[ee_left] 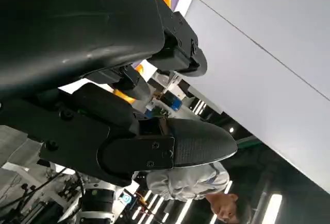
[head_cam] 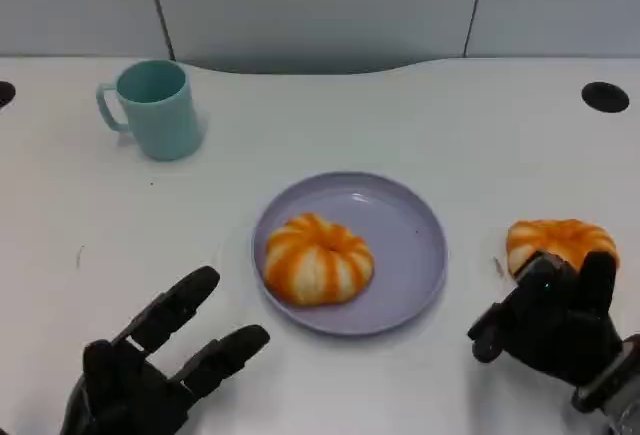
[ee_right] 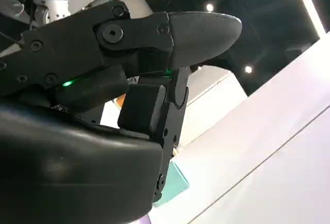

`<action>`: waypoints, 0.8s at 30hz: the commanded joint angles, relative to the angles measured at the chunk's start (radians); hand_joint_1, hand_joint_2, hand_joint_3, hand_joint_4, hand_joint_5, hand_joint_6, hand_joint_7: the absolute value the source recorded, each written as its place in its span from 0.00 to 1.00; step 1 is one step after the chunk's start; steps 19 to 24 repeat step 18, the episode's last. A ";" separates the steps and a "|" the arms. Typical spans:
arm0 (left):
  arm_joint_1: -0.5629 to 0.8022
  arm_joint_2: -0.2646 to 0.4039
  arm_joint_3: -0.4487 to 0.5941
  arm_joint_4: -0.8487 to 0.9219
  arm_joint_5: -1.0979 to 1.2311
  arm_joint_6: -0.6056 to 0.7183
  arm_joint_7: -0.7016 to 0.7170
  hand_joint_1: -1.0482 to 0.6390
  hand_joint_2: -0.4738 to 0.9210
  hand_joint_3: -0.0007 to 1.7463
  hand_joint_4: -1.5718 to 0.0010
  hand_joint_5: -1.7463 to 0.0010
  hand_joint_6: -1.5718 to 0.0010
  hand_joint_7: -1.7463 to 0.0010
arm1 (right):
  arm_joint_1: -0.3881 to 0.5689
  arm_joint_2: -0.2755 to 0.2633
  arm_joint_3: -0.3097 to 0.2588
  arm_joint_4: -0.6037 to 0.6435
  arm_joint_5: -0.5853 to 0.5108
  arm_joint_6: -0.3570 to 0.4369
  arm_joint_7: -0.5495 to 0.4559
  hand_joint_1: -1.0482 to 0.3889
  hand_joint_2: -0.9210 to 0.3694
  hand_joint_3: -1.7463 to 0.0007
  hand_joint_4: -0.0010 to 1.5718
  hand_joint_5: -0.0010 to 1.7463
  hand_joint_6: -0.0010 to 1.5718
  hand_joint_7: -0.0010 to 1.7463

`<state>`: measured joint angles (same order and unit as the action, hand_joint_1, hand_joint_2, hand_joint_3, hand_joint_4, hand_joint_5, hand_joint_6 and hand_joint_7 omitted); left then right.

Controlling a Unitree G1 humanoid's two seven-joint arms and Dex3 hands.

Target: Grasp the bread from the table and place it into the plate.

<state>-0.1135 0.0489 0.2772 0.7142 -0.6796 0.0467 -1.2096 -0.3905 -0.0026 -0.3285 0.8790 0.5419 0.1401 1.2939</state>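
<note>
Bread (head_cam: 557,242) lies on the white table (head_cam: 420,115) at the right edge of the head view, the right hand (head_cam: 552,317) just below it with fingers curled at its near side, grip uncertain; a second bread (head_cam: 317,258) sits in the lavender plate (head_cam: 410,245) at centre, a teal mug (head_cam: 158,109) stands upper left, and the left hand (head_cam: 150,365) lies spread and empty at lower left. In the left wrist view black fingers (ee_left: 170,149) fill the middle, with a person (ee_left: 206,188) at the bottom. The right wrist view shows that hand's fingers (ee_right: 196,28) at the top.
</note>
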 commanded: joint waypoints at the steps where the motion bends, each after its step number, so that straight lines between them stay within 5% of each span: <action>1: -0.027 0.026 0.019 0.046 0.008 0.006 -0.035 0.00 1.00 0.27 0.68 0.62 0.62 0.97 | -0.054 -0.016 -0.009 0.092 0.007 -0.049 0.074 0.14 0.00 0.80 1.00 0.06 0.89 0.00; 11: -0.019 0.029 0.027 0.033 0.023 0.010 -0.042 0.00 1.00 0.28 0.74 0.51 0.60 0.98 | -0.104 -0.029 -0.016 0.192 -0.001 -0.067 0.144 0.11 0.00 0.86 1.00 0.03 0.86 0.00; 18: -0.029 0.023 0.041 0.068 0.029 -0.020 -0.061 0.00 1.00 0.27 0.74 0.51 0.60 0.99 | -0.089 -0.024 -0.029 0.179 0.017 0.016 0.112 0.26 0.04 0.98 1.00 0.01 0.88 0.01; 24: -0.029 0.023 0.041 0.068 0.029 -0.020 -0.061 0.00 1.00 0.27 0.74 0.51 0.60 0.99 | -0.089 -0.024 -0.029 0.179 0.017 0.016 0.112 0.26 0.04 0.98 1.00 0.01 0.88 0.01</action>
